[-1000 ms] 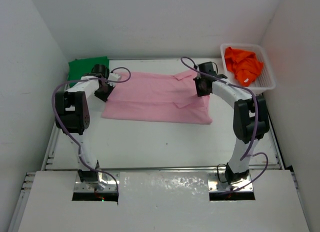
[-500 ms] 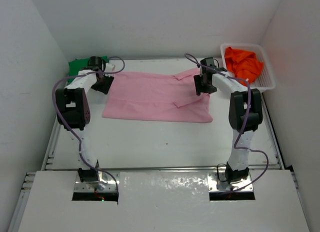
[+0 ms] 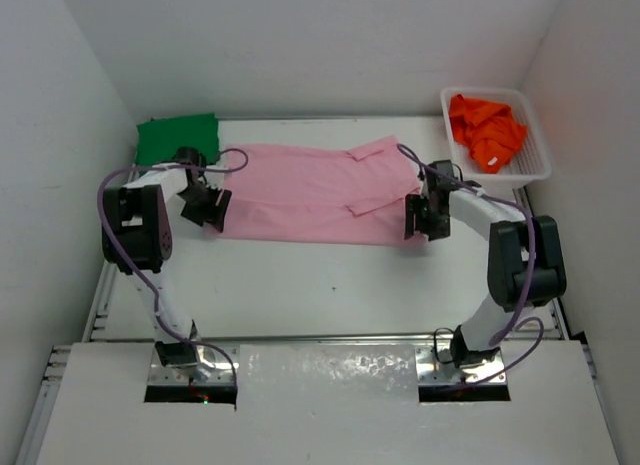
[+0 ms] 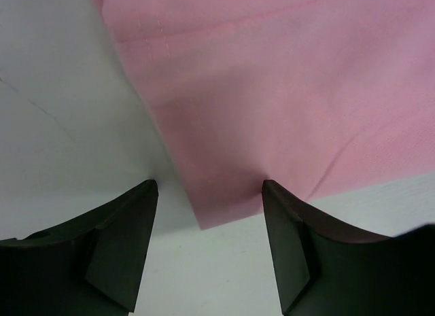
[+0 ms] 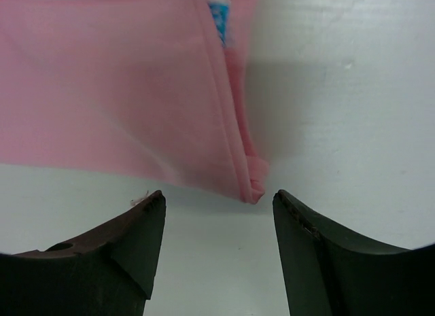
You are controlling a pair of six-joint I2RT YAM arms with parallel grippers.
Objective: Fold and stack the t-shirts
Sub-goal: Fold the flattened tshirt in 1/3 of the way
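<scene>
A pale pink t-shirt (image 3: 315, 190) lies flat across the middle of the table, folded lengthwise. My left gripper (image 3: 205, 210) stands open at its near left corner (image 4: 211, 217), nothing between the jaws. My right gripper (image 3: 423, 223) stands open at the near right corner (image 5: 253, 183), also empty. A green t-shirt (image 3: 178, 137) lies folded at the back left. An orange t-shirt (image 3: 486, 130) is crumpled in the basket at the back right.
The white lattice basket (image 3: 535, 165) sits at the back right against the wall. White walls enclose the table on three sides. Bare white table (image 3: 320, 285) lies between the pink shirt and the arm bases.
Both grippers let go of the pink shirt's sides, opened, and moved toward me to its near corners. The shirt's right sleeve part lies about where it was.
</scene>
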